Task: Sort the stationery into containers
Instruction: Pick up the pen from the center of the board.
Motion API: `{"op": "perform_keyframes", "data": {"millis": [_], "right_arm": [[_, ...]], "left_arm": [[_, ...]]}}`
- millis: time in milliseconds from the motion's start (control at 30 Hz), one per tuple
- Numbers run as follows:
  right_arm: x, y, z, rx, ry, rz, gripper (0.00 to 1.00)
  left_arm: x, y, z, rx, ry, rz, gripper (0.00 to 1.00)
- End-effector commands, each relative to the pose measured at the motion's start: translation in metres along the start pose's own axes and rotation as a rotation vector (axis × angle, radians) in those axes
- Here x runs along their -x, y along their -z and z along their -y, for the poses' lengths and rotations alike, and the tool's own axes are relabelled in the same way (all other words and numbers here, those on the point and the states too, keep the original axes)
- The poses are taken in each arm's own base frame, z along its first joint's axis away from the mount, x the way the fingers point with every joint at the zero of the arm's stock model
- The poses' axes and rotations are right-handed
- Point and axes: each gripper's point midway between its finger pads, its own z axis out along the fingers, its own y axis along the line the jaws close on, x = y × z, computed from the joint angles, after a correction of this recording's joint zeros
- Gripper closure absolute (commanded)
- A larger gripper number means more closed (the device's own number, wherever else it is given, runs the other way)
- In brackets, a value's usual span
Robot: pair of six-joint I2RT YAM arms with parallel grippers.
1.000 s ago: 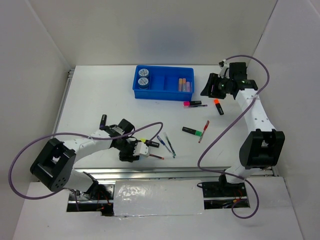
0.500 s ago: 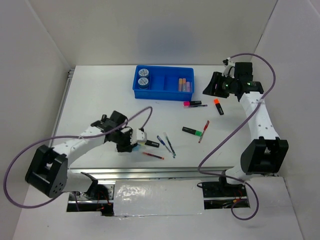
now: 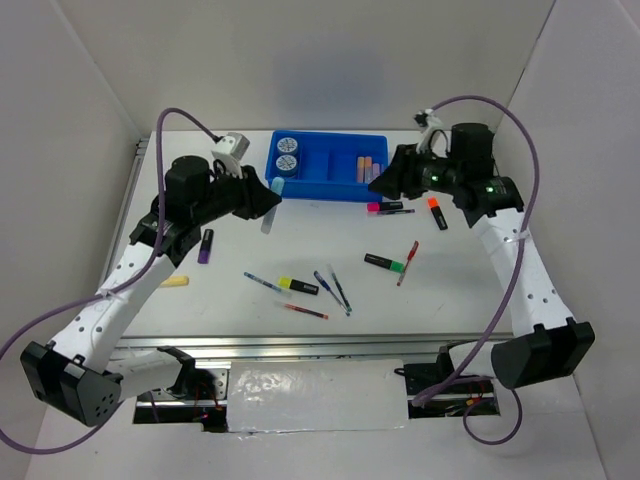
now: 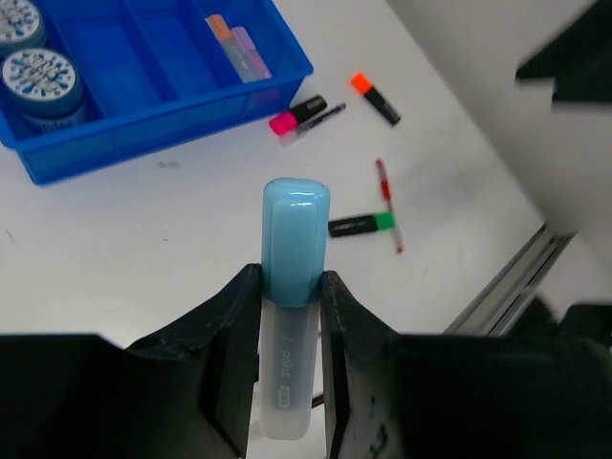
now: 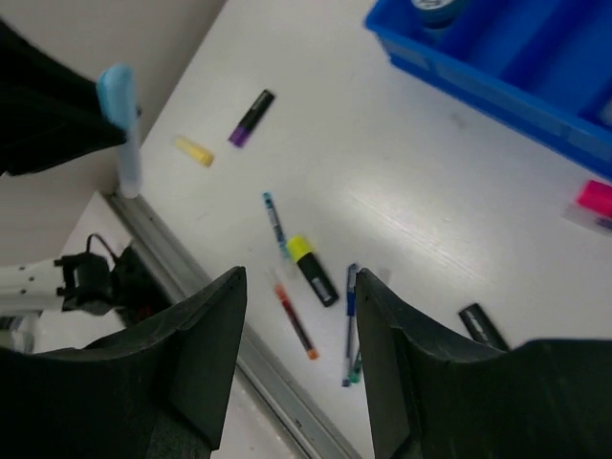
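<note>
1. Pale-blue highlighter (image 4: 295, 239), newly lifted off the worktop (image 4: 143, 239), sits pinched between the jaws of the left claw (image 4: 291, 287).
2. Blue tray (image 4: 143, 134) lies just ahead of it, but a handover to the right claw looks next.
3. Right claw (image 5: 298, 325) is half-open and empty.

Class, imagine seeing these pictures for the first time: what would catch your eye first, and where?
The bright blue tray at the far middle of the table stands out most. The left claw grips a pale-blue highlighter in the air near the tray's left front corner. Toward the near edge, thin pens lie scattered around a yellow-capped marker.
</note>
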Motion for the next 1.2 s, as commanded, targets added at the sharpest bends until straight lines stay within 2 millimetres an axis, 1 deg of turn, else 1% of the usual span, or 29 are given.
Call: {"op": "perform_keyframes", "data": {"millis": [0,33,67,100,133,167,200,233,267,300,333,400,433,500,567,667,733,867,1000,1033,1133,1167], "right_arm": [[0.015,-0.015,-0.046,0.122,0.007,0.034,0.44],[0.01,-0.024,-0.063,0.157,-0.024,0.011,0.43],[0.009,-0.032,-0.065,0.153,-0.052,0.0,0.44],[0.006,-0.043,-0.066,0.155,-0.092,-0.027,0.44],[0.0,-0.052,-0.076,0.156,-0.125,-0.052,0.44],[-0.004,-0.059,-0.081,0.157,-0.132,-0.073,0.44],[-0.006,-0.067,-0.089,0.164,-0.127,-0.096,0.44],[-0.008,-0.072,-0.097,0.172,-0.118,-0.109,0.44],[-0.017,-0.08,-0.113,0.189,-0.108,-0.137,0.43],[-0.015,-0.09,-0.116,0.175,-0.115,-0.141,0.42],[-0.018,-0.095,-0.127,0.191,-0.109,-0.155,0.42],[-0.02,-0.112,-0.13,0.172,-0.13,-0.17,0.4],[-0.023,-0.117,-0.135,0.178,-0.132,-0.18,0.4],[-0.024,-0.132,-0.136,0.158,-0.146,-0.186,0.39],[-0.028,-0.144,-0.143,0.155,-0.145,-0.198,0.4],[-0.031,-0.154,-0.148,0.152,-0.141,-0.205,0.4],[-0.032,-0.157,-0.15,0.16,-0.143,-0.21,0.4],[-0.039,-0.165,-0.152,0.169,-0.155,-0.235,0.4],[-0.046,-0.173,-0.155,0.19,-0.157,-0.258,0.43],[-0.046,-0.174,-0.155,0.195,-0.154,-0.258,0.44],[-0.053,-0.178,-0.157,0.202,-0.154,-0.28,0.49],[-0.054,-0.178,-0.157,0.205,-0.154,-0.283,0.53]], "left_arm": [[0.037,-0.002,-0.01,0.087,0.324,0.148,1.0],[0.039,-0.004,-0.013,0.093,0.361,0.159,1.0],[0.04,-0.007,-0.015,0.097,0.426,0.165,1.0],[0.045,-0.007,-0.02,0.119,0.456,0.176,1.0],[0.044,-0.011,-0.024,0.132,0.498,0.171,1.0],[0.045,-0.012,-0.027,0.146,0.515,0.178,1.0],[0.048,-0.013,-0.032,0.172,0.531,0.196,1.0],[0.049,-0.015,-0.035,0.185,0.54,0.207,1.0],[0.05,-0.015,-0.038,0.197,0.558,0.219,1.0],[0.048,-0.017,-0.043,0.22,0.567,0.229,1.0],[0.048,-0.018,-0.045,0.223,0.576,0.236,1.0],[0.046,-0.019,-0.046,0.231,0.576,0.229,1.0],[0.042,-0.02,-0.05,0.251,0.582,0.219,1.0],[0.046,-0.02,-0.05,0.254,0.578,0.221,1.0],[0.049,-0.021,-0.049,0.252,0.574,0.225,1.0],[0.053,-0.022,-0.048,0.246,0.567,0.229,1.0],[0.051,-0.025,-0.046,0.236,0.565,0.219,1.0],[0.052,-0.029,-0.041,0.214,0.564,0.226,1.0],[0.053,-0.032,-0.038,0.201,0.578,0.222,1.0],[0.052,-0.034,-0.039,0.199,0.58,0.219,1.0],[0.056,-0.035,-0.036,0.18,0.581,0.223,1.0],[0.055,-0.036,-0.035,0.178,0.583,0.22,1.0]]}}
